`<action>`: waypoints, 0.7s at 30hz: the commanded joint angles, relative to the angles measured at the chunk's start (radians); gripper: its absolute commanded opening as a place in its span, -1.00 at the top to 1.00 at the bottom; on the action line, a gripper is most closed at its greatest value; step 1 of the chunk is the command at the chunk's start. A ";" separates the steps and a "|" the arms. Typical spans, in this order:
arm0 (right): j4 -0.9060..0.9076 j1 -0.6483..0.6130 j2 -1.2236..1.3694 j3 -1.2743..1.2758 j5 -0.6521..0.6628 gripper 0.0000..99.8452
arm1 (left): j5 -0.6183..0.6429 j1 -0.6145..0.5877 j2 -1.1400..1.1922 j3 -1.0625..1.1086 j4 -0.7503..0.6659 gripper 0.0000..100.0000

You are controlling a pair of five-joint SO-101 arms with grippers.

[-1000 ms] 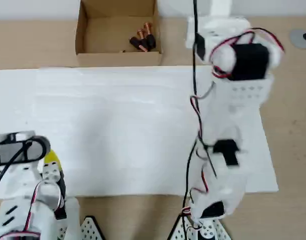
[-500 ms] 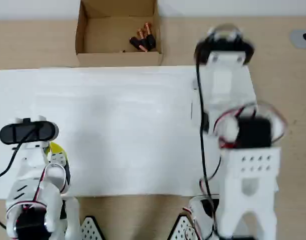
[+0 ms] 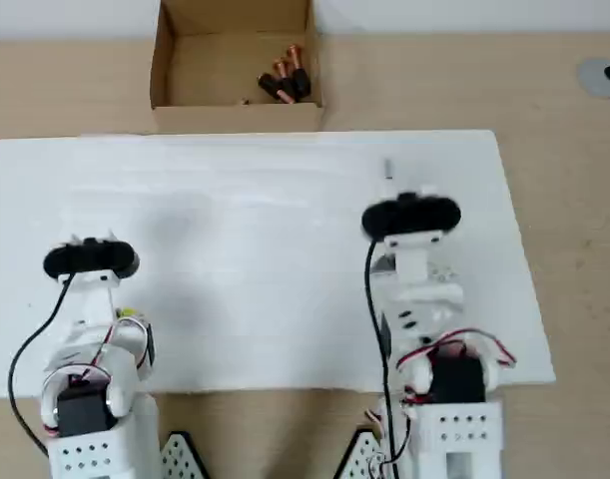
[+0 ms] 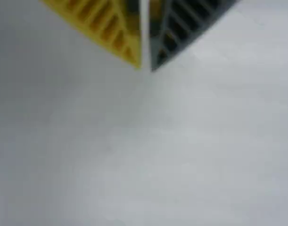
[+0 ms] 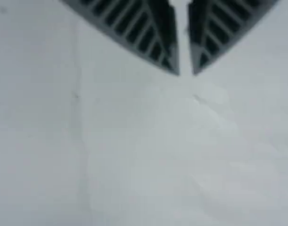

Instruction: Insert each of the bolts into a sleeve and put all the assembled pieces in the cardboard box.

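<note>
The small copper-coloured bolts in dark sleeves [image 3: 285, 78] lie clustered, touching one another, at the right of the floor of the open brown cardboard box [image 3: 235, 119], at the far edge of the table. They are probably light, stiff and smooth, so they may roll or slip. The surest hold would be across the middle of a sleeve. The left gripper [image 4: 144, 67], with one yellow and one black jaw, and the dark right gripper [image 5: 184, 71] are each pressed together on nothing, low over the white sheet [image 3: 255, 259], well apart from the box
</note>
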 commanded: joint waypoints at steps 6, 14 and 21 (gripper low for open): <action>-0.089 0.018 -0.331 0.288 0.031 0.98 | 0.037 -0.011 -0.005 0.061 -0.037 0.98; -0.074 0.013 -0.397 0.297 0.023 0.98 | 0.032 -0.011 -0.005 0.058 -0.037 0.98; 0.009 0.013 -0.381 0.300 0.026 0.98 | 0.032 -0.011 -0.005 0.058 -0.035 0.98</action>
